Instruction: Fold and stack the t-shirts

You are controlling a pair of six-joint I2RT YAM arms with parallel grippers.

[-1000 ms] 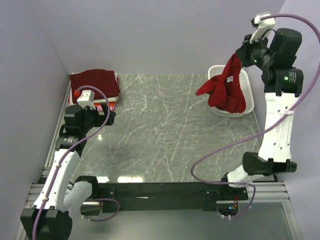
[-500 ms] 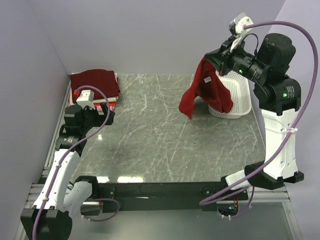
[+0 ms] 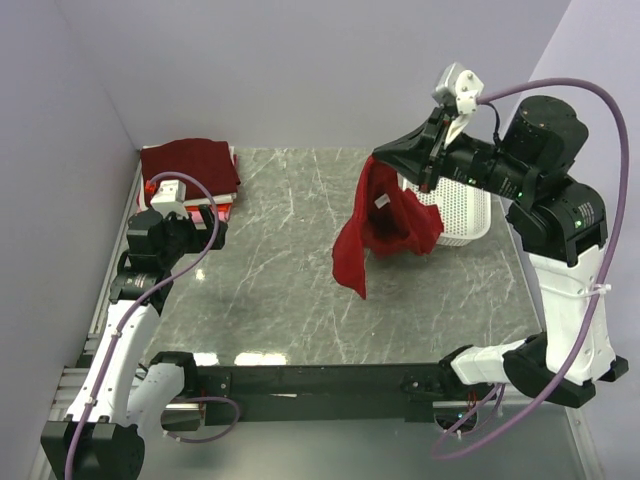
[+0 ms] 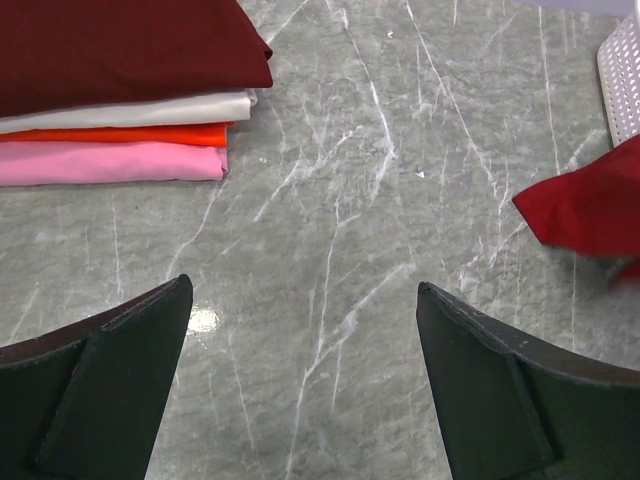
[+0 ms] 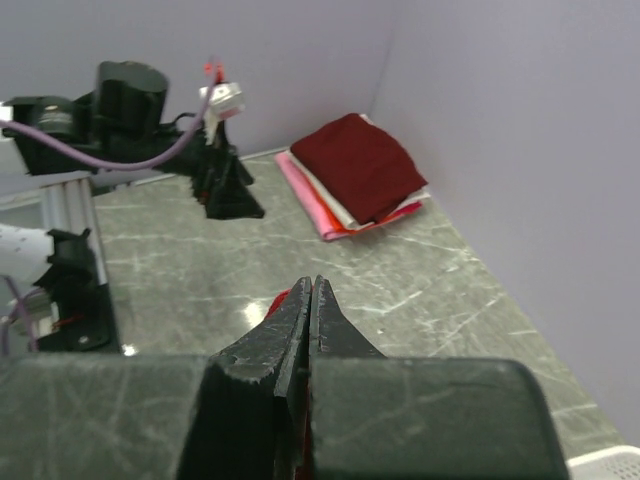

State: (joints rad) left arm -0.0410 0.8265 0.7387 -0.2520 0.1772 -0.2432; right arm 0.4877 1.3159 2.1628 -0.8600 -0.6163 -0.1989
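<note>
One bright red cloth t-shirt hangs bunched from the right tool, which is clenched on its top edge. Shirt's long axis runs straight down, lower tip out over the grey marbled surface, just left of the white perforated plastic basket. Can't tell if the tip touches. Folded stack of dark maroon, white, orange-red and pink shirts sits in the far-left corner, well apart. Left tool is spread wide, holding nothing, near the stack. Right arm is far nearer. Likely next: lay the shirt flat mid-surface, within the left tool's reach.
</note>
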